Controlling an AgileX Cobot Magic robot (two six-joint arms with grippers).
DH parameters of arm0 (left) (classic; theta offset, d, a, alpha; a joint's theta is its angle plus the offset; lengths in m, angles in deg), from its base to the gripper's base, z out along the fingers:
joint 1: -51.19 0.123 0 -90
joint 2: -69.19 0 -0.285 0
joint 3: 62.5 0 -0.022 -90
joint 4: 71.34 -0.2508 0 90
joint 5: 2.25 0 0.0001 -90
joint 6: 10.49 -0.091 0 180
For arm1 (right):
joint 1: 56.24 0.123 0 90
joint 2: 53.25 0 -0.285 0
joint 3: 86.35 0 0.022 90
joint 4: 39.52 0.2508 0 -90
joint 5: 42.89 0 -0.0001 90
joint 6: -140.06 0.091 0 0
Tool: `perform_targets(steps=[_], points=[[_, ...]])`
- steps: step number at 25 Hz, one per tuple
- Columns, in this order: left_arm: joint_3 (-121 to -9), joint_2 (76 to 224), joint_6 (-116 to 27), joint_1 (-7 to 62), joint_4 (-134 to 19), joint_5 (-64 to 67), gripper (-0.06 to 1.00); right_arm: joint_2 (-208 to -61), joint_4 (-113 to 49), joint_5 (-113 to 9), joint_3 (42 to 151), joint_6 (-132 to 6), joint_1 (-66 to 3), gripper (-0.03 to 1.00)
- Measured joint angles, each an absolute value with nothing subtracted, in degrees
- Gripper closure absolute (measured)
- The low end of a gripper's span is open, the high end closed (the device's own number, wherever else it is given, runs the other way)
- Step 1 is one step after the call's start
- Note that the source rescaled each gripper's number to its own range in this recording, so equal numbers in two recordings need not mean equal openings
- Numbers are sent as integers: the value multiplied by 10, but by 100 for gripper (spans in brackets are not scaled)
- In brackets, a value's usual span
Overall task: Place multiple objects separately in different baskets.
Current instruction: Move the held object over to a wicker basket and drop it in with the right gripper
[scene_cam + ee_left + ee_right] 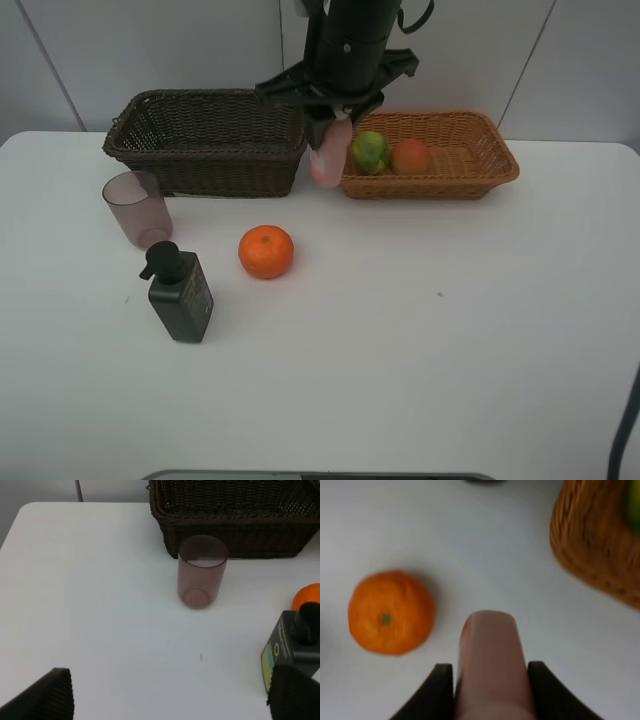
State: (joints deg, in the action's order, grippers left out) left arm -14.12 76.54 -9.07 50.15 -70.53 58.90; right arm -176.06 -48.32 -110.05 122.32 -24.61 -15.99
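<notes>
No brand can be read on anything. The black pump bottle (180, 295) carries a small yellow-green mark on its label, too blurred to read, and the pink bottle (330, 160) shows no print. The right gripper (335, 125) has its jaws pinching the pink bottle, which hangs clear of the desk (420, 330). Its long axis is close to upright and its free end points down. In the high view it hangs at one o'clock from the orange (266, 251), by the gap between the dark brown basket (230, 170) and the orange-tan basket (430, 186). The tan basket holds a green-yellow fruit (369, 152) with a red-orange fruit (411, 156) at its three o'clock. The mauve cup (137, 208) stands mouth up at ten o'clock from the orange, and the pump bottle stands at eight o'clock, its pump head on top. The left gripper (170, 700) hovers with its jaws spread wide, holding nothing.
</notes>
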Motion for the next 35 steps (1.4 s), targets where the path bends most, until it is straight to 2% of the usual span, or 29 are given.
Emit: perform_targets(steps=[4, 9, 24, 35], points=[[-141, 765, -91, 501, -705, 589, -6, -1821, -478, -1103, 1350, -271, -166, 97], [-141, 765, -91, 501, -705, 589, -6, -1877, -478, -1083, 1427, -288, -172, 97], [-141, 765, -91, 501, -705, 589, -6, -1946, -478, -881, 1429, -288, -187, 97], [-141, 765, -91, 501, -705, 589, -6, -2002, -478, -820, 1430, -288, -201, 97]])
